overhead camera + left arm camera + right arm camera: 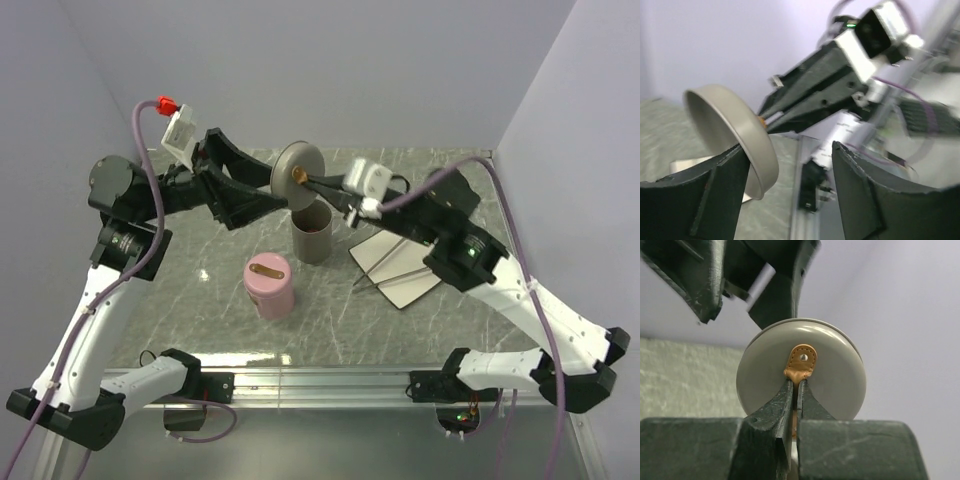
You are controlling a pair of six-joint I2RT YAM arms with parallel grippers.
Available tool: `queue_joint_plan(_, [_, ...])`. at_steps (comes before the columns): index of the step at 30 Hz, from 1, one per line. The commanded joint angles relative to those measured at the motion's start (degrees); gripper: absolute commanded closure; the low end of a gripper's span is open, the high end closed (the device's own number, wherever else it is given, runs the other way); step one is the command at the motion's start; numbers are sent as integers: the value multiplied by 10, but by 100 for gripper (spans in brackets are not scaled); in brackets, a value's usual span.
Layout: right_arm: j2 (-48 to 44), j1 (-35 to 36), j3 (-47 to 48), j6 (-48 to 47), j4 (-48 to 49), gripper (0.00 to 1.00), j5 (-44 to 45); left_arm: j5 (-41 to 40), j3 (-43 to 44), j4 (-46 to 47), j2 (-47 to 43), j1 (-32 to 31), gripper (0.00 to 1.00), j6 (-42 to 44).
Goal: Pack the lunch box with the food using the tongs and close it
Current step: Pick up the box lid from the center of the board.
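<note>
The round grey lid (800, 385) looked light, stiff and smooth (slippery at the rim), so its soft tan tab (801, 360) seemed the surest hold; the right tool (796, 385) was clenched on it. It hung in the air by the open grey lunch box (312, 238), the left tool (787, 150) released, jaws wide about its rim.

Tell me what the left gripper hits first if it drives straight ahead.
Probably the grey lid, held just ahead by the right gripper; depth is hard to judge.

Tongs (385, 278) on plate (410, 290), right of canister (312, 238)
</note>
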Motion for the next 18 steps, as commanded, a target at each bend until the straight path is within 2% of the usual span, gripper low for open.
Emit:
queue_joint_plan(1, [53,-49,52,47,-108,100,26,-135,35,-181,-7,21,29,143])
queue_joint_plan(2, [67,-61,77,57,-141,100,23,-159,49,-200,-6,26,23,157])
queue_joint_plan(5, [140,-96,153,78,-234,100,11,-234,80,-289,10,31,13,203])
queue_joint_plan(7, [201,-112,215,92,-279,100,-1,-257,90,-334,24,37,11,224])
queue_joint_plan(15, [416,-152,439,105,-492,100,0,-276,64,-346,20,78,9,240])
queue_joint_plan(17, [437,-158,452,102,-524,100,1,-287,61,-352,18,82,8,247])
queue_joint_plan(18, [449,-158,450,99,-527,100,8,-294,61,-352,17,85,1,250])
